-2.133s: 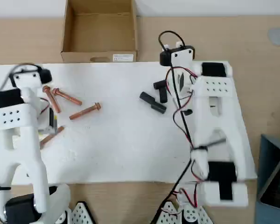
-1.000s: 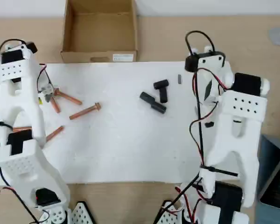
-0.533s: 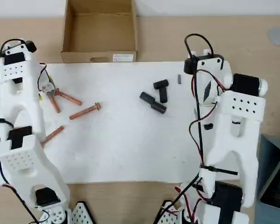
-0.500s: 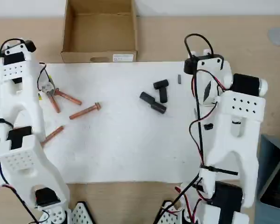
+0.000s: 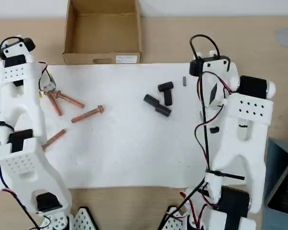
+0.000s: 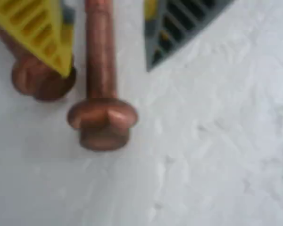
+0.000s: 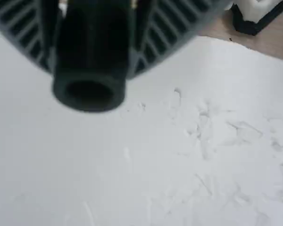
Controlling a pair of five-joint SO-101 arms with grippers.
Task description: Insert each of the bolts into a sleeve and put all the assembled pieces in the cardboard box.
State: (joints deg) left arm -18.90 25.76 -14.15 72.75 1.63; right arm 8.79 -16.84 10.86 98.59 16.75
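Observation:
Several copper bolts (image 5: 88,114) lie on the left of the white foam mat (image 5: 125,153). My left gripper (image 5: 48,88) is open over the heads of two of them; one bolt (image 6: 101,89) has its shank between the yellow finger (image 6: 35,28) and the dark finger (image 6: 179,23), without visible contact. The second bolt head (image 6: 42,82) lies partly under the yellow finger. Several black sleeves (image 5: 158,103) lie mid-mat. My right gripper (image 7: 92,47) is shut on a black sleeve (image 7: 89,70), held just above the mat, hollow end showing. The cardboard box (image 5: 102,58) stands empty at the back.
The right arm (image 5: 240,110) stands over the mat's right edge, with wires trailing along it. A dark bin (image 5: 281,177) sits at the right edge of the table. Bare mat stretches across the middle and front.
Both arms have swung outward since two seconds ago: the right gripper drew back rightward from the sleeve cluster, and the left gripper came over the bolt heads, edging slightly toward the back lately.

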